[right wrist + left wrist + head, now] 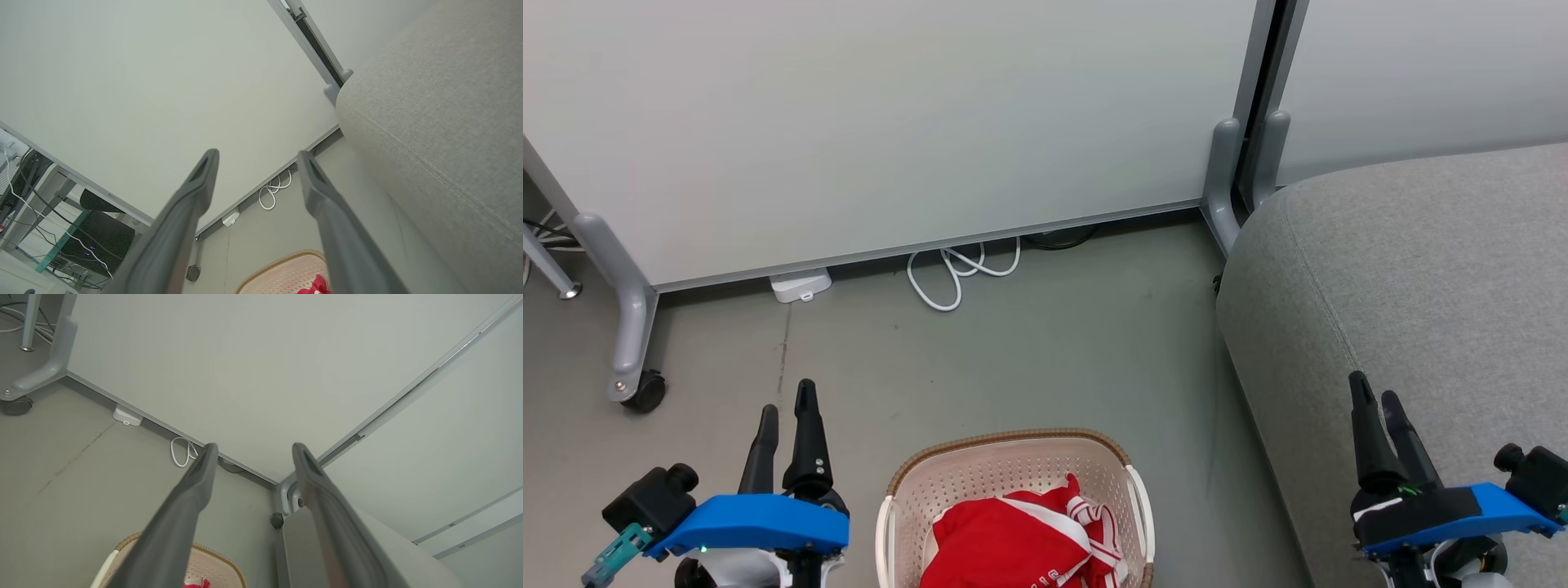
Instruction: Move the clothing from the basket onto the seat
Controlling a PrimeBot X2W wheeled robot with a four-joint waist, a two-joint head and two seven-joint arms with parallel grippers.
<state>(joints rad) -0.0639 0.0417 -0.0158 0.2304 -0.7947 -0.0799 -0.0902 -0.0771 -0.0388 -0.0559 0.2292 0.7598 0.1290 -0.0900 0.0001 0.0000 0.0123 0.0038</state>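
On the grey floor (1054, 359) before a pale partition panel (890, 122), the cream-white perforated plastic basket (1013, 445) with a brown woven-look rim sits between your 2 arms, bright red, white-striped clothing (1005, 543) bunched inside. Both the left gripper (787, 398) and the right gripper (1372, 387) hover parted and empty, so lower 1 onto the heap and pinch a thick fold clear of the wall. The large light-grey fabric sofa (1421, 286) stands near on the right; the looped white cable (956, 278) and castored panel leg (633, 327) lie well away.
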